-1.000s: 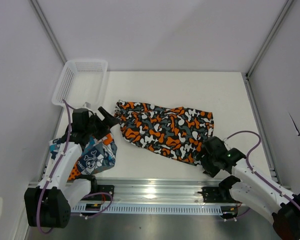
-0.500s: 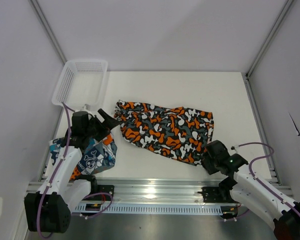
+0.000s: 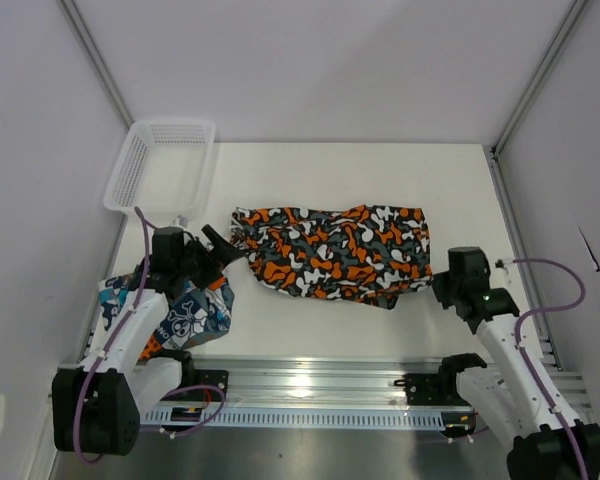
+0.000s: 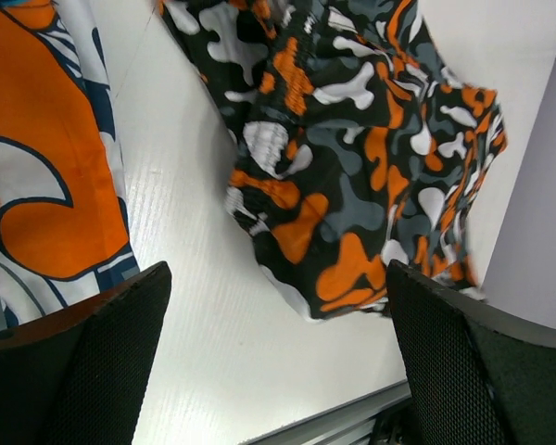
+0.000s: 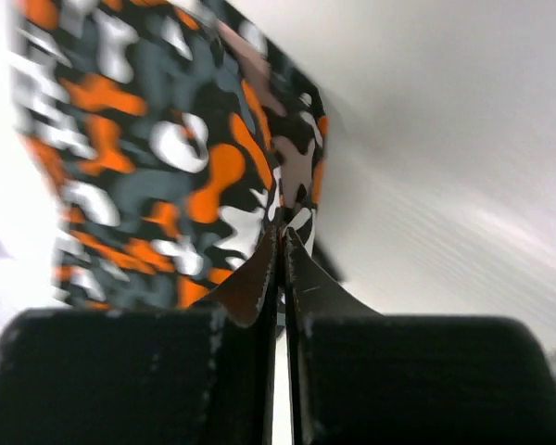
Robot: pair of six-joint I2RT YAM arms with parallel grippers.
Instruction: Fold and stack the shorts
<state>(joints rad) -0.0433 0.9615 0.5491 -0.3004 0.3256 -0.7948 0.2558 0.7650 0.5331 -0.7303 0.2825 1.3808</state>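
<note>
The orange, black, white and grey camouflage shorts (image 3: pixel 330 250) lie bunched across the middle of the table. My right gripper (image 3: pixel 438 287) is shut on their right edge; in the right wrist view its jaws (image 5: pixel 283 234) pinch a fold of the camouflage cloth (image 5: pixel 157 158). My left gripper (image 3: pixel 225 250) stands open just short of the shorts' left end, nothing between its fingers (image 4: pixel 93 362). The camouflage cloth (image 4: pixel 352 167) lies ahead of them. The teal, orange and white skull-print shorts (image 3: pixel 185 315) lie crumpled under my left arm, and their orange patch (image 4: pixel 37 185) shows at the left.
A white mesh basket (image 3: pixel 170 124) stands at the back left corner. A metal rail (image 3: pixel 300 375) runs along the table's near edge. White walls close in the left, back and right sides.
My right gripper has shut on the shorts' near right corner and swung right and back, lifting that part. The left gripper stayed open and barely moved.
</note>
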